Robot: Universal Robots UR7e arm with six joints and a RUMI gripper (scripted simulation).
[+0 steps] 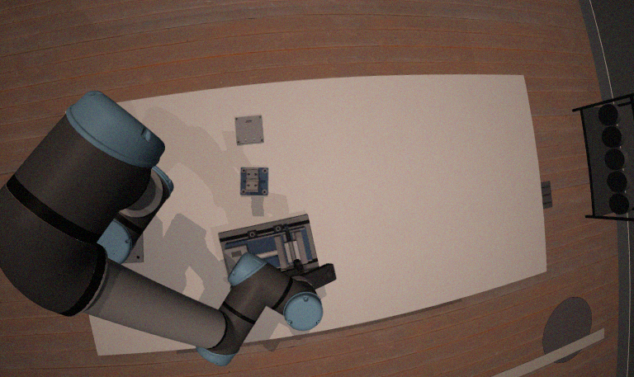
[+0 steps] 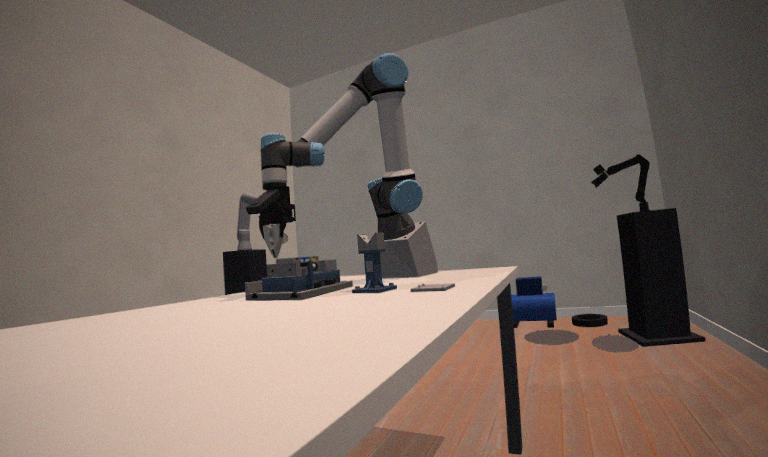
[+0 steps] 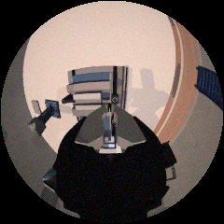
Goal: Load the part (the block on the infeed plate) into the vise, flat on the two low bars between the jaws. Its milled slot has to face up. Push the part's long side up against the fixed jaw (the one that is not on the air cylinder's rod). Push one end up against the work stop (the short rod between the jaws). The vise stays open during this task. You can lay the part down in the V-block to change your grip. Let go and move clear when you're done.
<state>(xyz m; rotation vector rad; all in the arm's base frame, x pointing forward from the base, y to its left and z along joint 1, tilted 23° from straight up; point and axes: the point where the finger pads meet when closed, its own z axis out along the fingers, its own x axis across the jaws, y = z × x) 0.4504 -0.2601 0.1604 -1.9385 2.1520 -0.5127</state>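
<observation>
Wrist view: the part (image 1: 294, 249) (image 3: 88, 97) lies in the vise (image 1: 266, 247) (image 2: 283, 283) (image 3: 91, 77) below the clenched, empty gripper (image 1: 299, 265) (image 2: 275, 255) (image 3: 109, 104).

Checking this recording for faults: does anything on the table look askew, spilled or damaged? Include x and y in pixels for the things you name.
The vise (image 1: 275, 247) (image 2: 283, 283) (image 3: 91, 77) looks askew: from above, its edges run at a clear slant to those of the V-block (image 1: 252, 181) (image 2: 372, 243) (image 3: 37, 125). That may be intended. I see no spill or damage, though the arm partly hides the vise.
</observation>
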